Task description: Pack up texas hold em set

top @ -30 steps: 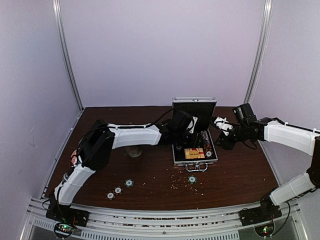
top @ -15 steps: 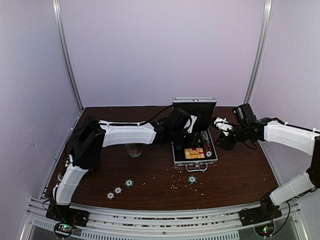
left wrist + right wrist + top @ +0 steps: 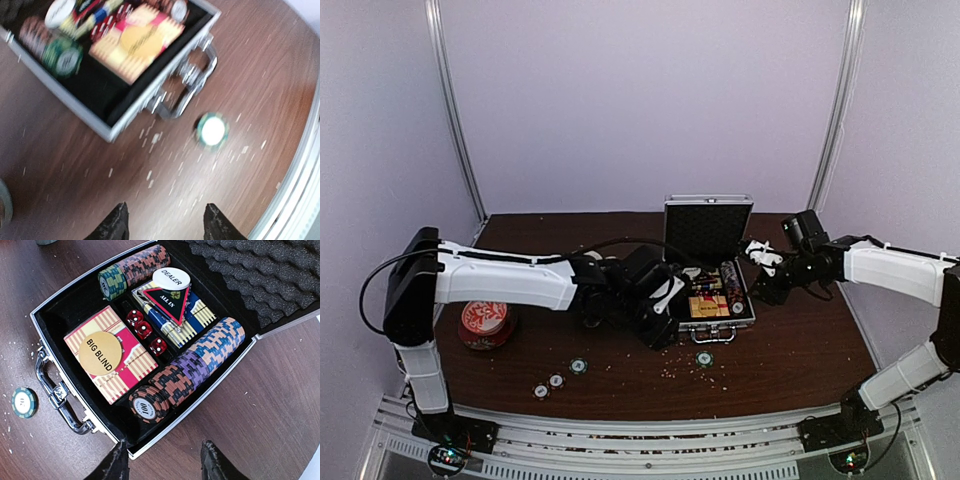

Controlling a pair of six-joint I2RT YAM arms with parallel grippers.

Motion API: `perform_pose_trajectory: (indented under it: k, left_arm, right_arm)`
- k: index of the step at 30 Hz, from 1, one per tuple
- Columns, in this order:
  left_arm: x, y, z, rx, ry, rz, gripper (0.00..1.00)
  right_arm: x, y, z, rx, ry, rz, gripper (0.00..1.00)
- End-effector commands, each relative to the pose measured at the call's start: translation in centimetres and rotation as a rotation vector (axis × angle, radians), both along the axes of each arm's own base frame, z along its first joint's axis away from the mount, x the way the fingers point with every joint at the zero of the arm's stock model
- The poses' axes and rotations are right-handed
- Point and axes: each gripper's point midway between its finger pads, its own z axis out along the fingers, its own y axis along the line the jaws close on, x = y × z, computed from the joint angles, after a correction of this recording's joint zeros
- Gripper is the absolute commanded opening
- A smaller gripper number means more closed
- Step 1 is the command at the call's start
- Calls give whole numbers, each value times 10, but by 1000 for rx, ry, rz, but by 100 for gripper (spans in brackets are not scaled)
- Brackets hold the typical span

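**Case.** The small silver aluminium briefcase (image 3: 200, 391) lies open at the middle of the dark wooden tabletop (image 3: 800, 340). Its foam-lined lid (image 3: 708, 228) stands upright at the rear. Its metal handle (image 3: 56, 390) faces the near edge.

**Contents.**
- Two rows of striped poker chips (image 3: 200, 362), one along each side.
- A red-and-yellow card box (image 3: 125, 380) carrying a yellow BIG BLIND disc (image 3: 100, 352).
- A blue-yellow card box (image 3: 197, 317) carrying a black triangular ALL IN marker (image 3: 170, 299) and a white round dealer button (image 3: 172, 277).
- Three small red dice (image 3: 145, 330) between the two boxes.

**Loose items.** One green-rimmed chip (image 3: 23, 402) lies on the tabletop just beside the handle. Three further chips (image 3: 556, 381) lie near the front edge, to the left. A round red-and-white tin (image 3: 485, 322) stands at the far left. Pale specks (image 3: 150, 175) are scattered in front of the case.

**Left fingers** (image 3: 116, 225). Spread apart and empty, above bare tabletop in front of the case.

**Right fingers** (image 3: 114, 462). Spread apart, gripping nothing, above the case's near right corner.
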Motion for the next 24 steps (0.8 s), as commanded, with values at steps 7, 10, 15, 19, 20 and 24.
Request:
perform_pose_trajectory:
  k: [7, 10, 15, 19, 20, 24]
  left_arm:
    - [-25, 140, -23, 390, 74, 190, 64]
    - [-27, 169, -35, 480, 123, 252, 66]
    - [-28, 196, -48, 522, 175, 323, 67]
    - [-22, 206, -53, 513, 206, 365, 69]
    - [-21, 206, -54, 511, 208, 364, 70]
    - [-22, 200, -59, 496, 227, 339, 72]
  right_arm:
    - [-4, 8, -4, 2, 29, 40, 51]
    - [-5, 10, -6, 0, 33, 45, 51]
    - [-6, 11, -8, -3, 39, 50, 51]
    - [-7, 11, -10, -7, 45, 56, 51]
    - [-7, 11, -10, -7, 46, 56, 51]
    - [-7, 11, -10, -9, 45, 59, 51]
